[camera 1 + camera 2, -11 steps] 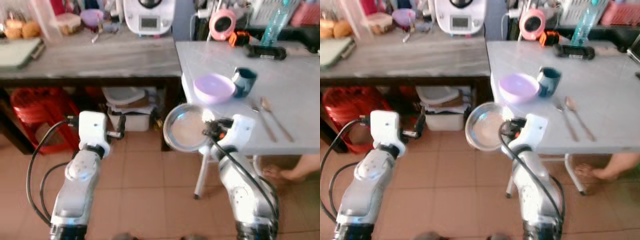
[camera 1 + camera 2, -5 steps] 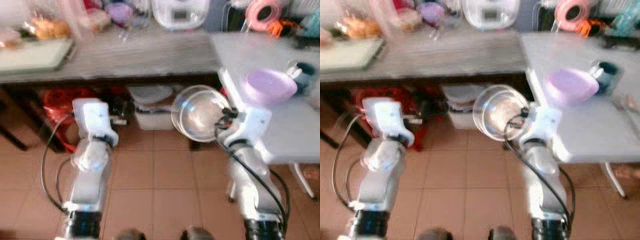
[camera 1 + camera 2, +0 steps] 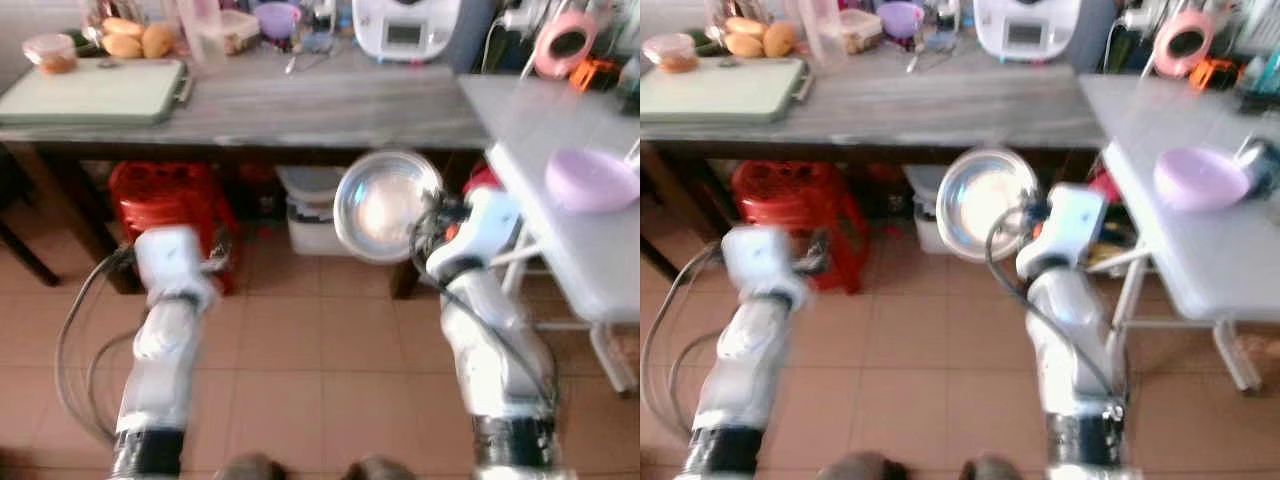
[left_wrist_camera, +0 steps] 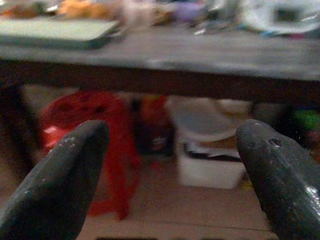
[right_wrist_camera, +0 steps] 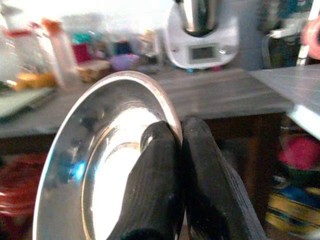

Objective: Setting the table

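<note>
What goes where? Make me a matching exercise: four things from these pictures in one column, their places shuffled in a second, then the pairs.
Things:
1. steel plate
2. lilac bowl
3. red stool
4. green tray

Places:
A. under the wooden counter
B. on the white table
C. pinched by the right gripper
D. on top of the wooden counter

Pairs: 1-C, 2-B, 3-A, 4-D
</note>
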Available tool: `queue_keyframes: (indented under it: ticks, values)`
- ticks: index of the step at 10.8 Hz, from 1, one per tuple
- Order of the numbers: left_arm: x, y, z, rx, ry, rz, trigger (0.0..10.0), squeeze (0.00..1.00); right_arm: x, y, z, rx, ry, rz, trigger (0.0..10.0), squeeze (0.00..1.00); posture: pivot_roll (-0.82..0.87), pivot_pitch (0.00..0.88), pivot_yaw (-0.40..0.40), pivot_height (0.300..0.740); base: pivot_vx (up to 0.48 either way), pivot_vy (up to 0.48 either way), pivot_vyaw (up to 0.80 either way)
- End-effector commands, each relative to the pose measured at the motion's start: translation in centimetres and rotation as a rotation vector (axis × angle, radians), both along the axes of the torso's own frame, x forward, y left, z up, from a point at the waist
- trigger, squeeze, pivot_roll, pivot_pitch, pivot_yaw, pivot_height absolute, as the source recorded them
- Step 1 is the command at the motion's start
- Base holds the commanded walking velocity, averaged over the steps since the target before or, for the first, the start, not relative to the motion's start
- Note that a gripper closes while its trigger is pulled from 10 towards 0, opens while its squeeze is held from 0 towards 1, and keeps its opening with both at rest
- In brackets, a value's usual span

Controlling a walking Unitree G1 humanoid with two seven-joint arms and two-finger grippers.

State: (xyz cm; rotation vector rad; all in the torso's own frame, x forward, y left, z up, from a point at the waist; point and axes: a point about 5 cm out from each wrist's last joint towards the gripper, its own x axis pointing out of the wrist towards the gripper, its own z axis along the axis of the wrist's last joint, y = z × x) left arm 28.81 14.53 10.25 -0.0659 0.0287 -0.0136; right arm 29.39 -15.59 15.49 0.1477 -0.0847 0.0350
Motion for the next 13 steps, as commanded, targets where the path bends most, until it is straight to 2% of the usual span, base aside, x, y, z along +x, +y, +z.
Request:
queue_keyframes:
  ticks: [1,2,3,4,6,7,10,11,13]
  values:
    - [-0.3,0.5,-0.3,0.024,0.004,-0.001,10.0,0.00,0.2,0.0,-0.1,0.011,0.011,-0.003,10.0,0.00,0.02,0.000,-0.031,0.740,0.322,0.352,0.00]
    - [-0.7,0.5,0.4,0.021,-0.005,0.003,10.0,0.00,-0.1,0.6,1.1,0.009,-0.033,0.020,10.0,0.00,0.02,0.000,-0.006,0.740,0.469,0.000,0.00]
    - [-1.0,0.1,1.0,0.037,-0.028,-0.026,10.0,0.00,-0.6,1.0,1.1,-0.046,-0.049,0.028,10.0,0.00,0.02,0.000,0.000,0.740,0.480,0.000,0.00]
    - [-1.1,0.0,1.4,0.055,-0.041,-0.046,10.0,0.00,-1.2,1.0,0.1,0.020,0.002,0.003,10.0,0.00,0.00,0.000,0.016,0.740,0.480,0.000,0.00]
    - [-1.2,-1.1,1.2,0.052,-0.031,-0.117,10.0,0.00,-1.6,1.3,-0.5,0.017,0.022,-0.005,10.0,0.00,-0.01,0.000,0.035,0.740,0.480,0.000,0.00]
    - [-1.1,-1.5,1.5,0.046,-0.037,-0.136,10.0,0.00,-1.5,0.8,-0.6,0.019,0.022,-0.023,10.0,0.00,-0.02,0.000,0.043,0.740,0.480,0.000,0.00]
    - [-1.3,-1.6,1.2,0.034,-0.026,-0.127,10.0,0.00,-1.0,-0.2,-0.7,0.011,0.028,-0.060,10.0,0.00,-0.02,0.000,0.025,0.740,0.480,0.000,0.00]
    - [-1.1,-1.1,1.1,0.025,-0.019,-0.088,10.0,0.00,-0.9,-0.2,-0.8,0.040,0.042,-0.056,10.0,0.00,-0.01,0.000,0.019,0.740,0.480,0.000,0.00]
    - [-1.1,-0.9,1.1,0.022,-0.018,-0.080,10.0,0.00,-0.7,0.2,-0.8,0.032,0.035,-0.047,10.0,0.00,-0.01,0.000,0.015,0.740,0.480,0.000,0.00]
